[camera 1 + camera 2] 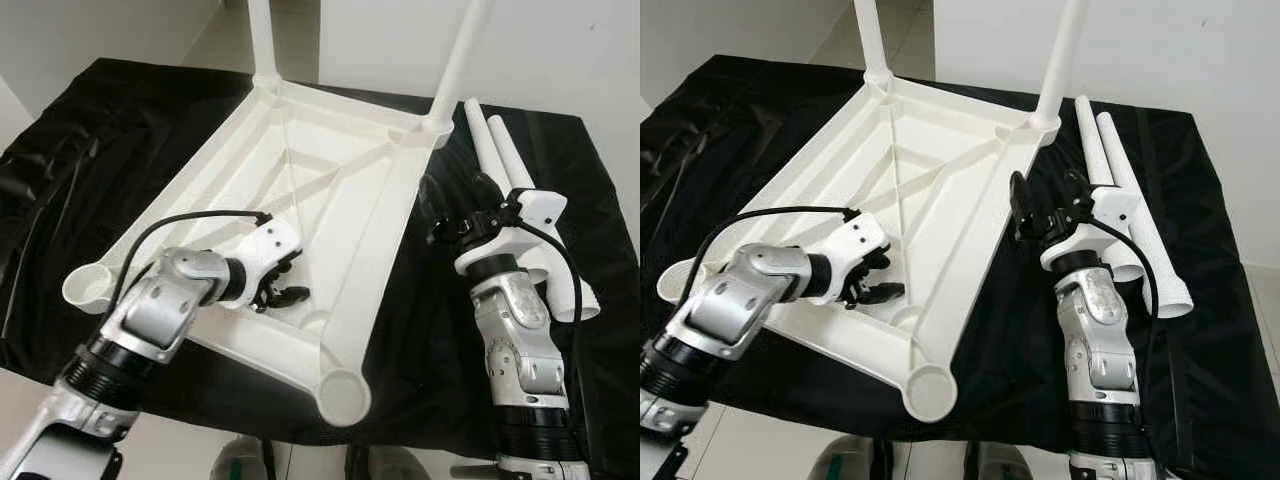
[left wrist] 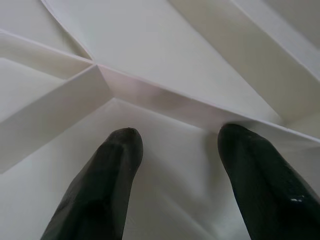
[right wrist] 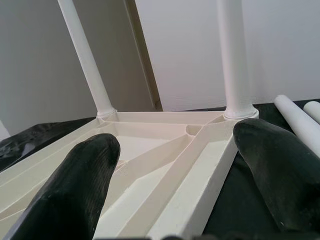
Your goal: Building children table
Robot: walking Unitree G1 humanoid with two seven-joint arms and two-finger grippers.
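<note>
While the upturned tabletop (image 1: 330,190) lies on the black cloth (image 1: 90,150), the left claw (image 1: 278,290) hovers open inside its ribbed underside; the right claw (image 1: 1045,205) spreads open beside its edge, near two loose legs (image 1: 1115,180).

Plain home room: pale walls (image 1: 560,50), a black cloth (image 1: 440,330) over the worktop.

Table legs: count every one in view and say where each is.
4. Two stand upright in the far corner sockets of the upturned tabletop: far left leg and far right leg. Two loose legs lie side by side on the black cloth, beside the right pincer.
</note>
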